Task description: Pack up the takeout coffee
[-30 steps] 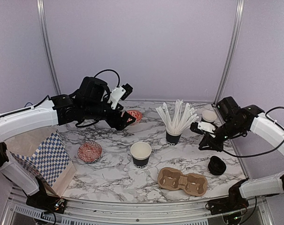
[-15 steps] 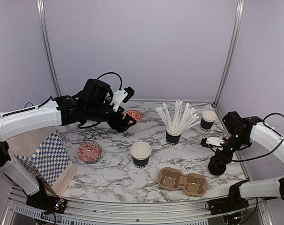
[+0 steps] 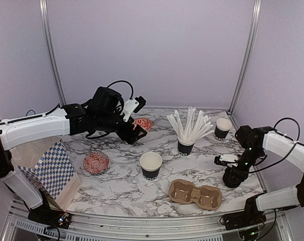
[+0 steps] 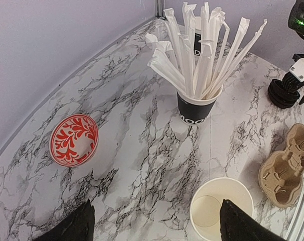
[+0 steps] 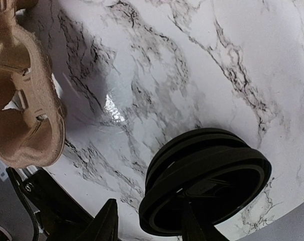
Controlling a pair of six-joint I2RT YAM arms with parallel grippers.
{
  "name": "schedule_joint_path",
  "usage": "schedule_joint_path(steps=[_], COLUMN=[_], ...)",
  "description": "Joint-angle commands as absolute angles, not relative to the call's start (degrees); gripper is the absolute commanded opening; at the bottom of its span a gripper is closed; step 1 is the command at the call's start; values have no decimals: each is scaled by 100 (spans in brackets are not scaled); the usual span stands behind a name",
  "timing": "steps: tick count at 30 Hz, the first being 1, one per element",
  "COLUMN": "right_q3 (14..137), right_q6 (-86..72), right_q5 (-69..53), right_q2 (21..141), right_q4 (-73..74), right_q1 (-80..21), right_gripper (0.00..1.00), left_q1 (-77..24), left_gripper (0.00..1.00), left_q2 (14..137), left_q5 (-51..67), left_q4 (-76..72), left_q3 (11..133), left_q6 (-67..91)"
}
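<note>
Two black takeout cups stand open on the marble: one at centre [image 3: 151,165], one at the back right [image 3: 223,128]. A stack of black lids [image 3: 232,176] lies at the right. My right gripper [image 3: 231,165] is down on that stack. In the right wrist view the lids [image 5: 207,175] fill the lower right and the gripper [image 5: 149,226] is open astride the near rim, one finger [image 5: 108,223] outside and clear of it, the other over the top lid. My left gripper [image 4: 159,228] hangs open above the table, the centre cup [image 4: 212,208] by its right finger.
A black cup full of white sticks [image 3: 186,143] stands mid-table. A brown two-hole carrier [image 3: 194,194] lies at the front. Two red patterned bowls [image 3: 142,123] [image 3: 96,162] sit to the left, and a checkered bag [image 3: 46,168] is at the front left corner.
My right arm came down from beside the back right cup onto the lid stack, and its jaws widened. The left arm barely moved, still open.
</note>
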State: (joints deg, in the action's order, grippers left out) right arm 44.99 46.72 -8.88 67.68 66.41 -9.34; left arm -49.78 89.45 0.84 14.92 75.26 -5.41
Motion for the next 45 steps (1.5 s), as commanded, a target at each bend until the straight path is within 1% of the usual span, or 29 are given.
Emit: schedule_joint_path(steps=[1,4,9,12,17,19,22,29,31,33,37,42,45], right_q3=[4617,4676,4726,4771,4998,5170,5494,6367,6680,7004,7845,9007,9500], right_q6=[4557,4474,4364,4301,4213,4189,4291,4823,4888,4843,4878,4983,4849], right_q5=[-984,-941,-914,-888,-901,-1016,-1517,-3457,-3907,-4237,-5106,-6154,-6709], right_q2=[6932,7045,7158,7152,6971,6860,6699,6561,6614,6725,7173,7694,7819], right_q4=[6503,6403,6349,6366,6625,6783,7027,7247,7204,7098,7094,7186,6925], right_q1=[-879,-880,-881,-887,-875,-883,-884,-993,-1176,-1564,-2033,-2260,-2276], right_gripper=[38,28,17,12,5,5,4,5,5,5,4,3,3], left_q1=[-4992,-4992,-4992,-4993,-4992,-4992,-4992,-5029,-5057,-5090,-5284,-5678,-5854], left_gripper=[87,87,87,87,87,87,87,87,87,88,89,91,93], left_q2=[8934,8908,8873,8868,8881,8907,8927,8860,8775,8682,8444,8349,8370], left_q5=[79,69,66,63,115,152,193,367,498,657,925,1001,1011], left_q4=[1494,1495,1494,1494,1494,1495,1490,930,559,121,-1157,-2035,-2693], left_q3=[7517,7498,7458,7449,7478,7527,7604,7631,7539,7435,7114,6983,6844], left_q6=[-585,-571,-545,-542,-560,-578,-610,-616,-605,-556,-523,-989,-1021])
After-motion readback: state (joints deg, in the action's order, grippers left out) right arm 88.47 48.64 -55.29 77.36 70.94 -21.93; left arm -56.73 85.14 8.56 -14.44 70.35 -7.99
